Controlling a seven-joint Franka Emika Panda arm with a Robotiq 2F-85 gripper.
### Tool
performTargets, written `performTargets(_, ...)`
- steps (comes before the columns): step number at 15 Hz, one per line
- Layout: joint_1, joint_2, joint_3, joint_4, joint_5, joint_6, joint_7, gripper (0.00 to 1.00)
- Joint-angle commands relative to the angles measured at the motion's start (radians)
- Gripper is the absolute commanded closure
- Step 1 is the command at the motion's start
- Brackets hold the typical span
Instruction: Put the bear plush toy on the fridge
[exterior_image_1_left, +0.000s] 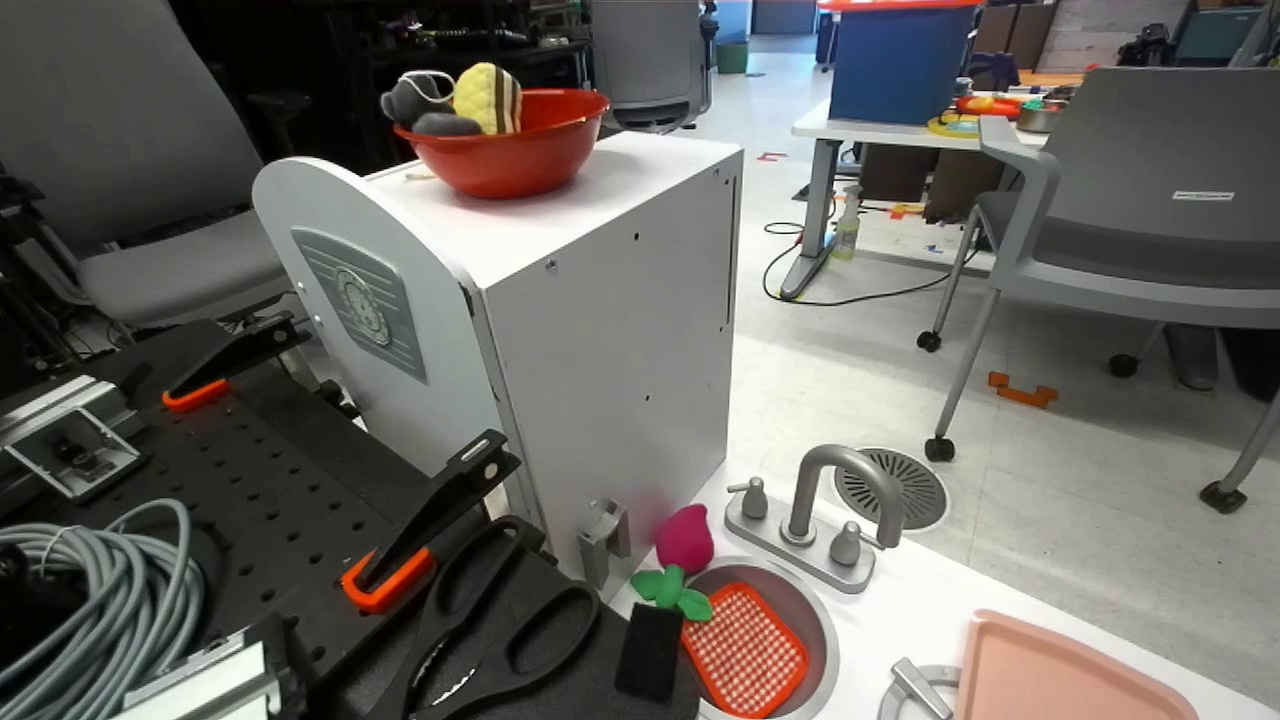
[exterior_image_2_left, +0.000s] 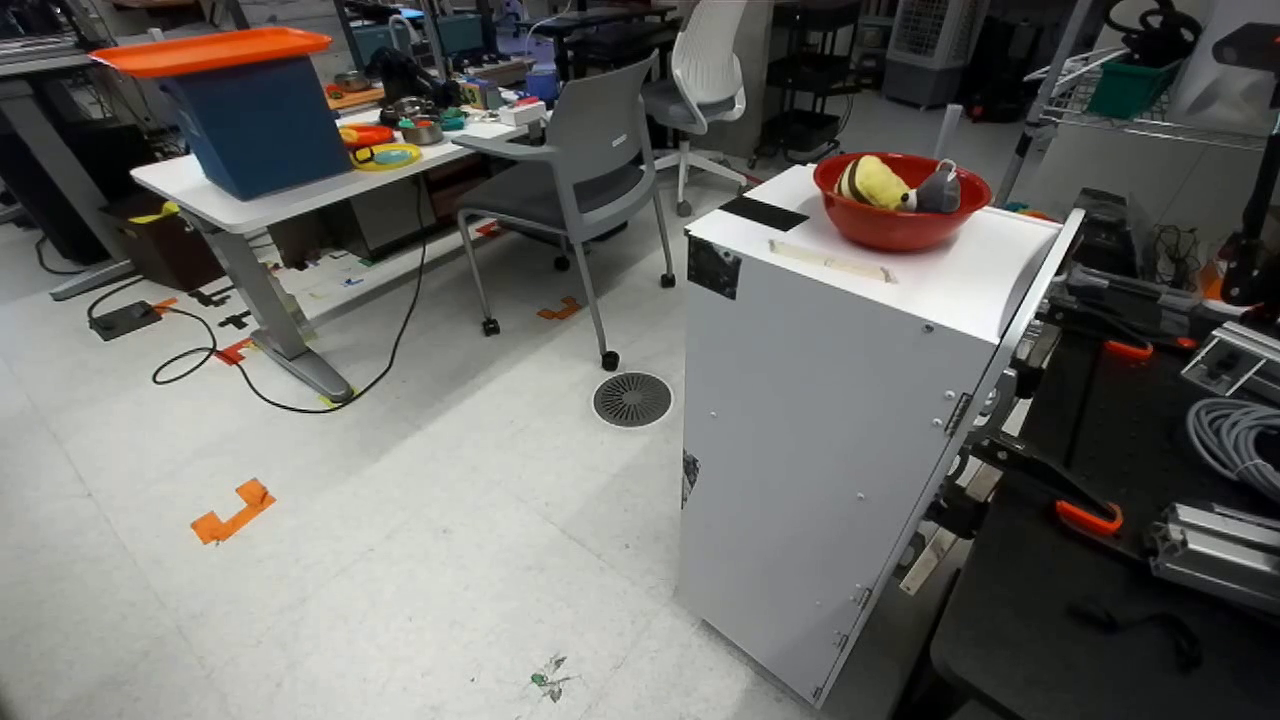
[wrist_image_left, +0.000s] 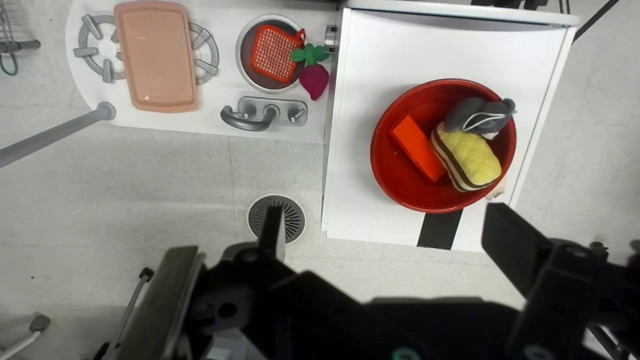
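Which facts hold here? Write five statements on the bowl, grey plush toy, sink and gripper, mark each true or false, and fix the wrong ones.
1. The red bowl stands on top of the fridge. True.
2. The faucet stands beside the sink. True.
3. The grey plush toy lies in the sink. False: it is in the bowl, beside the yellow plush.
4. The gripper is shut on the orange block. False: the gripper is open, and the block lies in the bowl.
5. The checkered mitt hangs from the faucet. False: it lies in the sink.
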Motion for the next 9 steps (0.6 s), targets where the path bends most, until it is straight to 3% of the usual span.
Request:
performTargets(1, 0.006, 0.059, 0.049, 0.045, -0.037, -0.039, 0.039, 0.0)
performTargets(9, 0.028, 0.093, 0.066, 0.034, 0.07, -0.025, 0.035, 0.0)
